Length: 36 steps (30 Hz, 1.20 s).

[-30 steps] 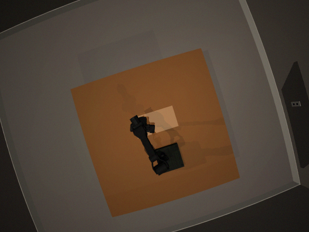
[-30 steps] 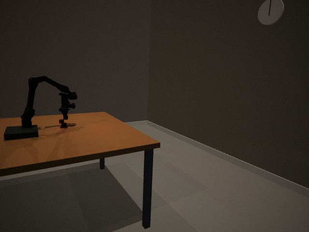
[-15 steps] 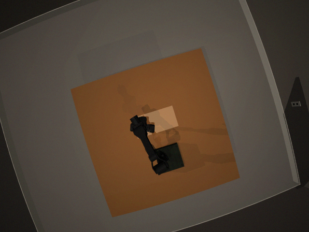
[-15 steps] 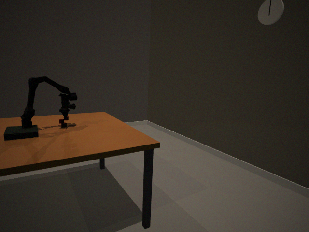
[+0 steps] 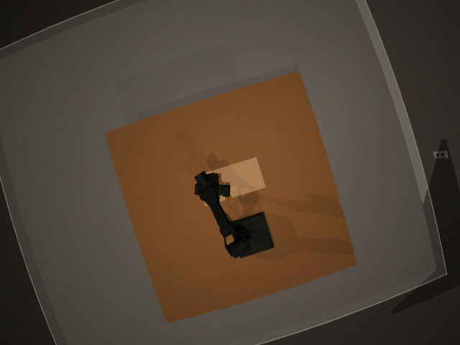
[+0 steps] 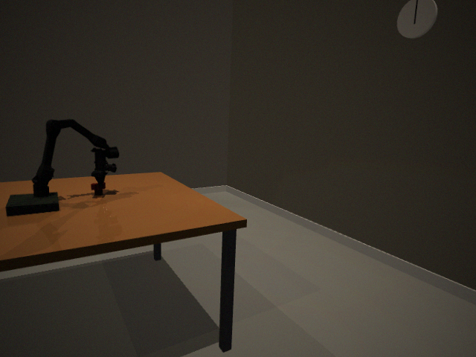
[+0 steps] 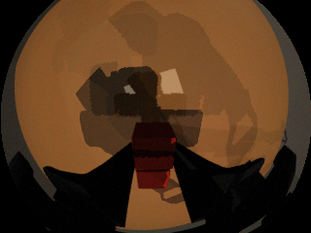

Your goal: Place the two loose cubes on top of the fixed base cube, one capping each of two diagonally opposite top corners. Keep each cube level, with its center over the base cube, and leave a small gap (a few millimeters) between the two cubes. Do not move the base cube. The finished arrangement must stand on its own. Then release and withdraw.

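My gripper [image 6: 100, 184] [image 7: 154, 147] points straight down and is shut on a dark red cube [image 7: 154, 130] [image 6: 103, 185]. The other loose cube [image 6: 93, 187] [image 7: 153, 180] is bright red on its lit side. It sits at upper left of the base cube [image 6: 98, 193] in the exterior view, and just below the held cube in the wrist view. The held cube is at about the same height, over the opposite side of the base cube. Whether it touches the base cube, and how wide the gap is, I cannot tell. The arm hides the cubes in the top view.
The arm's dark base plate [image 5: 261, 233] [image 6: 32, 205] stands on the orange table [image 5: 148, 185] [image 6: 172, 207], a short way to the left of the cubes in the exterior view. A pale patch [image 5: 249, 172] lies on the table beside the gripper. Arm shadows cross the table around the cubes.
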Tool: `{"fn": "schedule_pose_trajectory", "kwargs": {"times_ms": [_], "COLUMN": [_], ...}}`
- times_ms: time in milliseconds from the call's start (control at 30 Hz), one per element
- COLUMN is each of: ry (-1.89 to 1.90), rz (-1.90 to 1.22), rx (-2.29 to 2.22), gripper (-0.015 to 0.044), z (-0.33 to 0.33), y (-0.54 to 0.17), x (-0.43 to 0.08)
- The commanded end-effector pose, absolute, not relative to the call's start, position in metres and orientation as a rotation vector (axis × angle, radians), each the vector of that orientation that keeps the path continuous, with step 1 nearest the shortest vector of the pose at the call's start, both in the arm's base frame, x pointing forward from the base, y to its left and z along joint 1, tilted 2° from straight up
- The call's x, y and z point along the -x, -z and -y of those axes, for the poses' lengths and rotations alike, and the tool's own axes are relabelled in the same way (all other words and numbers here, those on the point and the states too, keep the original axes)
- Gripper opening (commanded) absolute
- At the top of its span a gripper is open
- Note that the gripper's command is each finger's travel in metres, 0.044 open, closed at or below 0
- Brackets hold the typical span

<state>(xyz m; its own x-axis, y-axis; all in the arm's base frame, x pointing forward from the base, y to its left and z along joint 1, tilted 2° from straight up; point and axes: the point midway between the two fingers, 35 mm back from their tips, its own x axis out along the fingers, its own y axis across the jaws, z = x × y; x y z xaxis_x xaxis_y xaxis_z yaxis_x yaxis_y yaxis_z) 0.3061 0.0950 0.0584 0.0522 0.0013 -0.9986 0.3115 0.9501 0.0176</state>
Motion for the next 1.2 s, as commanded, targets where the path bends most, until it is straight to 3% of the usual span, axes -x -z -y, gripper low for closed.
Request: {"fn": "schedule_pose_trajectory", "kwargs": {"times_ms": [0, 600, 733, 1167], "ry": [0.243, 0.24, 0.24, 0.239], "rz": [-1.504, -1.505, -1.505, -1.507], "rx": [-0.249, -0.246, -0.246, -0.252], "gripper": [0.0105, 0.0105, 0.0205, 0.0205], "z": [-0.094, -0.094, -0.094, -0.095], "y": [-0.057, -0.055, -0.055, -0.07], "x": [-0.306, -0.306, -0.306, -0.305]}}
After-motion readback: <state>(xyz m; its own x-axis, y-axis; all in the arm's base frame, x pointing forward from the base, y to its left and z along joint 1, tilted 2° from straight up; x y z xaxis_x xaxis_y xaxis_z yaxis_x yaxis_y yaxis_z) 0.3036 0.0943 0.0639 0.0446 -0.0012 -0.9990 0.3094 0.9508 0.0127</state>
